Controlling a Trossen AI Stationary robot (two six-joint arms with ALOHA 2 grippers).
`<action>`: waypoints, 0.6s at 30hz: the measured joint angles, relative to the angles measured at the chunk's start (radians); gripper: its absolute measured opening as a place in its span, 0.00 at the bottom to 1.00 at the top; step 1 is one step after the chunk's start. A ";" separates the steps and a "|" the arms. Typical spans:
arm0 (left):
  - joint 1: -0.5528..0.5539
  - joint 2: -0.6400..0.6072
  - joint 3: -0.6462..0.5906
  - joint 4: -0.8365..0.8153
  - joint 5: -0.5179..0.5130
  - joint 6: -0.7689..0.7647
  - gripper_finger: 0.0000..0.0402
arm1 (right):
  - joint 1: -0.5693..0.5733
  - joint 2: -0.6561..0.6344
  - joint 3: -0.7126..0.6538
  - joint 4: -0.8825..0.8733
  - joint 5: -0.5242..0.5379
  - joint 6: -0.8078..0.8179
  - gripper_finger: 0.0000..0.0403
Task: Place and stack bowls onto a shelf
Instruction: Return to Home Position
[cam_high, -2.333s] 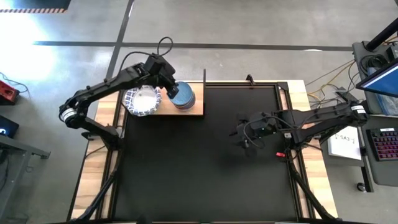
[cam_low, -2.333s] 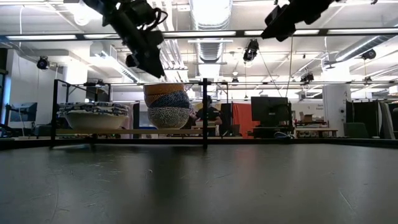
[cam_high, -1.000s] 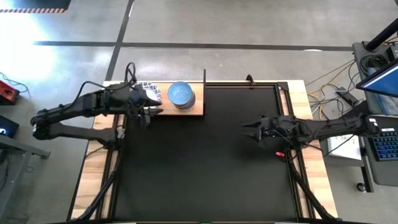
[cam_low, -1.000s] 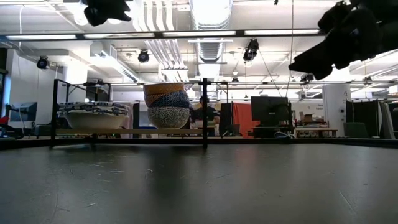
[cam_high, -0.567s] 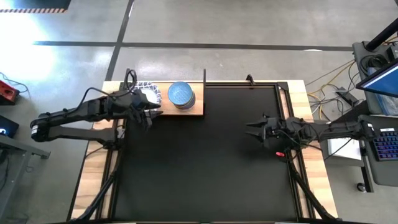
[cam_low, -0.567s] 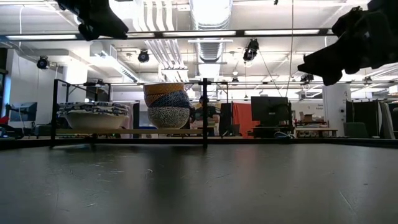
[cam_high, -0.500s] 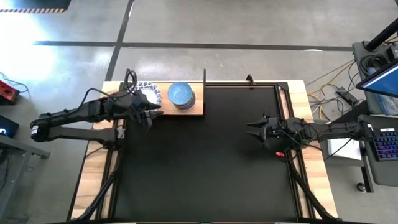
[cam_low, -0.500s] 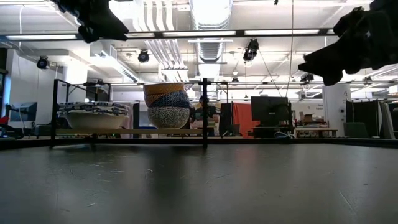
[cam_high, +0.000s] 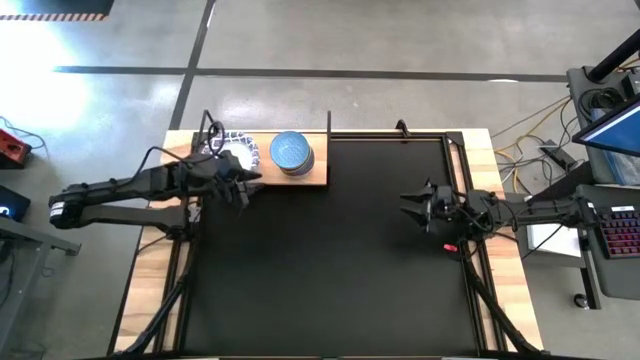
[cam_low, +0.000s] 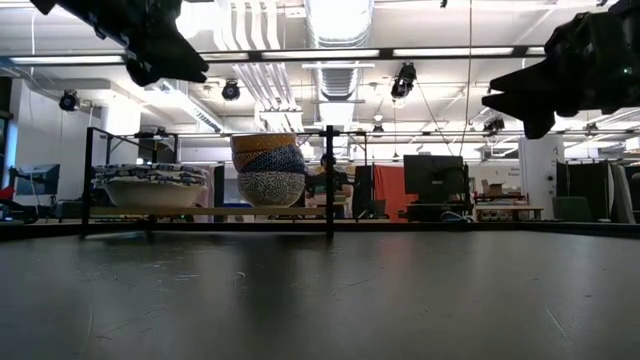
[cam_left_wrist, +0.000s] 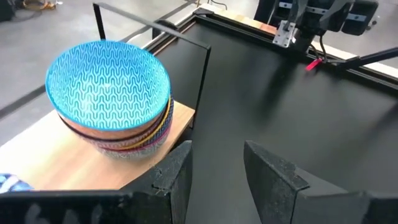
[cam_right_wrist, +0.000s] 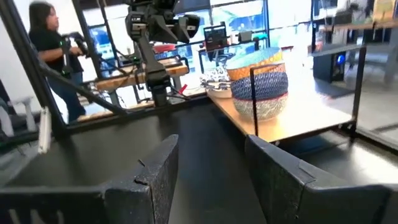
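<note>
The light-wood shelf (cam_high: 316, 178) with thin black posts stands at the table's far left. On it rest a stack of white bowls with blue-patterned rims (cam_low: 150, 185) and, to its right, a stack of smaller bowls with a light-blue bowl (cam_left_wrist: 109, 78) on top. The white stack (cam_high: 238, 147) is partly hidden by my left arm in the high view. My left gripper (cam_left_wrist: 216, 165) is open and empty, above the shelf's near edge, in front of the white stack. My right gripper (cam_high: 406, 205) is open and empty, above the mat near the table's right side.
A large black mat (cam_high: 330, 270) covers most of the table. The shelf's upright posts (cam_low: 329, 180) rise beside the small stack. Cables and a keyboard (cam_high: 620, 230) lie right of the table. A person (cam_right_wrist: 46, 37) stands in the room beyond.
My left gripper has come to the front of the shelf, staying open and empty. My right gripper has drawn back a little toward the table's right edge. The bowls have kept still.
</note>
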 joint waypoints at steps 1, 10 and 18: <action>0.000 0.000 -0.004 0.000 0.000 -0.015 0.31 | 0.000 0.001 0.000 0.000 0.000 0.022 0.43; -0.007 -0.001 -0.069 0.050 0.008 -0.074 0.31 | 0.000 0.005 0.000 -0.004 0.006 0.053 0.43; -0.007 -0.005 -0.211 0.275 0.063 -0.014 0.31 | 0.000 0.006 0.000 -0.004 0.006 0.054 0.43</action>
